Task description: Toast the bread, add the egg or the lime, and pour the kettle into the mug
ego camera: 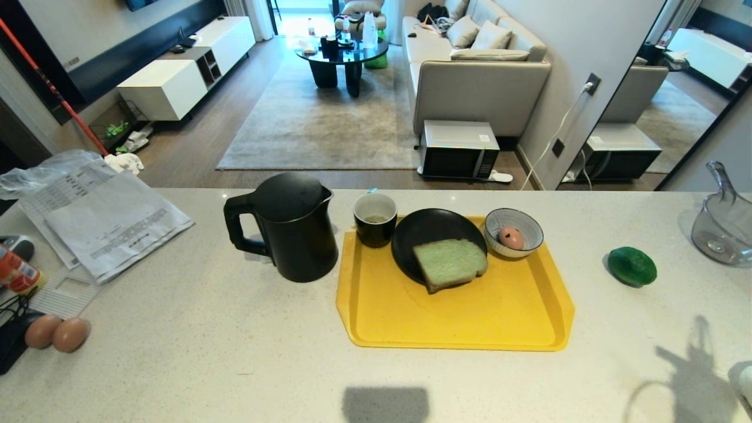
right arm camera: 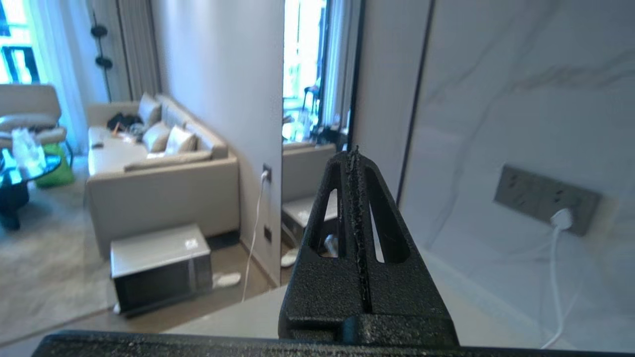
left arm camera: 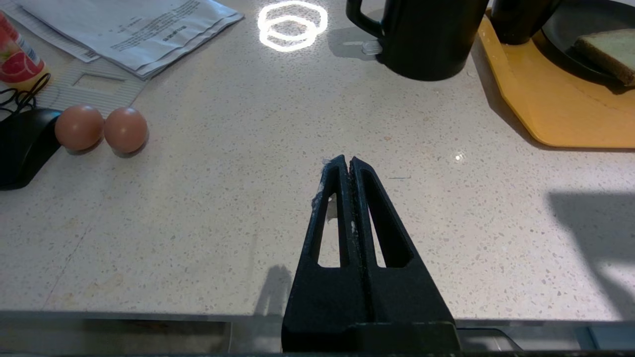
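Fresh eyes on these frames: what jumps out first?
The yellow tray at the counter's centre draws the eye: on it a black plate carries the pale green bread, with the mug to its left and the egg in a striped bowl to its right. The dark kettle stands just left of the tray, and the lime lies alone on the counter to the right.

At frame centre a yellow tray [ego camera: 505, 317] carries a black plate [ego camera: 423, 235] with the bread [ego camera: 449, 263], the mug [ego camera: 375, 219] at its upper left corner, and a striped bowl [ego camera: 520, 223] holding the egg [ego camera: 512, 238]. The kettle [ego camera: 292, 226] stands just left of the tray; the lime [ego camera: 631, 266] lies right, two brown eggs [ego camera: 57, 332] lower left.
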